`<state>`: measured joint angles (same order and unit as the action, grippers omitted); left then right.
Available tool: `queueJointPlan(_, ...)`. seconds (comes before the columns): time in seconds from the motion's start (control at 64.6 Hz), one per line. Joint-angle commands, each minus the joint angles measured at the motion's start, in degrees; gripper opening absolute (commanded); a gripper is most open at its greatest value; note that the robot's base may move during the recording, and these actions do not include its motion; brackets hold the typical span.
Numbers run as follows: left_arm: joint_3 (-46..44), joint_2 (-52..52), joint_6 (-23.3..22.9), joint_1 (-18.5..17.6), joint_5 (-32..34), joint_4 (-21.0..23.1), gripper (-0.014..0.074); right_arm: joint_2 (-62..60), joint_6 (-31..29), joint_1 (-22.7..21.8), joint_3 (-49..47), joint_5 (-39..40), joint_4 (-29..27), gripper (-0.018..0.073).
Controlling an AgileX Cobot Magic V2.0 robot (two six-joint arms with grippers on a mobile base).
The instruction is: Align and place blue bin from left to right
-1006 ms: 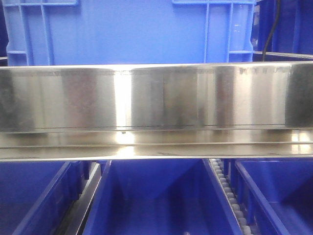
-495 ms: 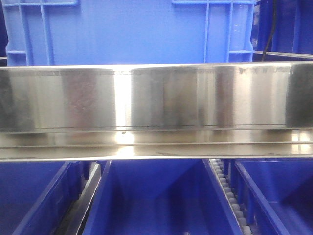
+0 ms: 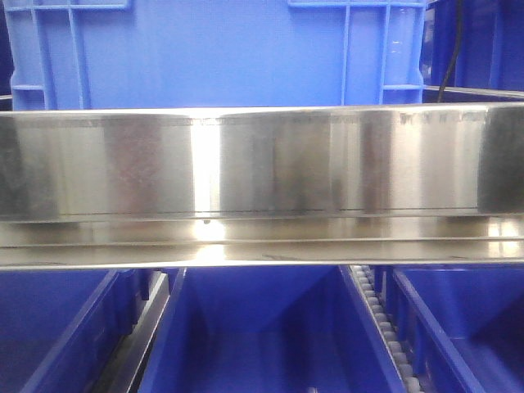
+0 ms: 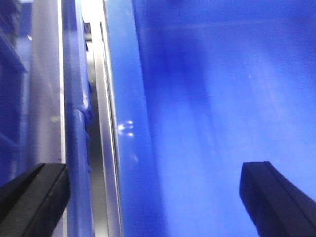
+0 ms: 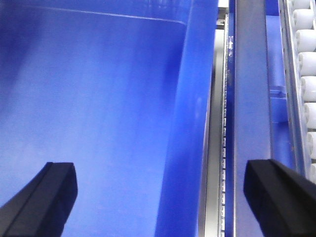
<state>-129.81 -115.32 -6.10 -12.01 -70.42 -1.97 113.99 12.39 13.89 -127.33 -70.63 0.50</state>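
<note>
- Two tools nearest the lenses, both spread wide and gripping nothing: left tool [image 4: 153, 202] astride the left wall of the blue bin [image 3: 262, 336], right tool [image 5: 160, 202] astride its right wall.
- One black finger [image 4: 34, 197] of each outside the wall, the other over the bare interior; no contact visible.
- Bin itself in the middle lane, between neighbouring bins [image 3: 49, 327], with a roller track [image 5: 306, 74] just beside its right wall.
- Probably light while empty, stiff moulded plastic, smooth and likely slippery; best pinched on both side walls near the rim, evenly, to avoid skewing in the lane.
- Farther off, a steel beam [image 3: 262, 164] across the whole view, and a ribbed crate [image 3: 213, 49] beyond it, higher up.
</note>
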Motion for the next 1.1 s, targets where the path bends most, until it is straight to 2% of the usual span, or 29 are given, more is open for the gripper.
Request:
queueJointPlan(0.0, 0.03, -0.15, 0.09, 0.04, 0.46, 1.32, 0.0599, -0.29, 0.14, -0.24, -0.43, 0.66, 0.31, 0.057)
queueJointPlan(0.294, 0.03, -0.25, 0.09, 0.04, 0.46, 1.2, 0.0599, -0.29, 0.14, -0.24, -0.43, 0.66, 0.31, 0.0556)
queueJointPlan(0.372, 0.03, -0.25, 0.09, 0.04, 0.46, 1.2, 0.0599, -0.29, 0.14, -0.24, -0.43, 0.66, 0.31, 0.0494)
queueJointPlan(0.449, 0.03, -0.25, 0.09, 0.04, 0.46, 1.2, 0.0578, -0.29, 0.14, -0.24, -0.43, 0.66, 0.31, 0.0379)
queueJointPlan(0.557, 0.03, -0.25, 0.09, 0.04, 0.46, 1.2, 0.045, 0.24, 0.14, -0.24, -0.43, 0.66, 0.31, 0.0155)
queueJointPlan(0.697, 0.03, -0.36, 0.09, 0.04, 0.46, 1.2, 0.0154, 1.33, 0.14, -0.24, -0.43, 0.66, 0.31, -0.0079)
queueJointPlan(0.743, 0.03, -0.36, 0.09, 0.04, 0.46, 1.32, 0.0013, 1.62, 0.14, -0.24, -0.43, 0.66, 0.31, -0.009)
queueJointPlan(0.774, 0.03, -0.36, 0.09, 0.04, 0.46, 1.32, -0.005, 1.63, 0.14, -0.24, -0.43, 0.66, 0.31, -0.0085)
queueJointPlan(0.851, 0.03, -0.36, 0.09, 0.04, 0.46, 1.41, 0.0008, 1.63, 0.14, -0.24, -0.43, 0.66, 0.31, -0.0077)
queueJointPlan(1.084, -0.09, 0.02, -0.06, -0.41, 0.46, 1.41, -0.0016, 0.93, 0.14, -0.24, -0.52, 0.66, 0.43, -0.0078)
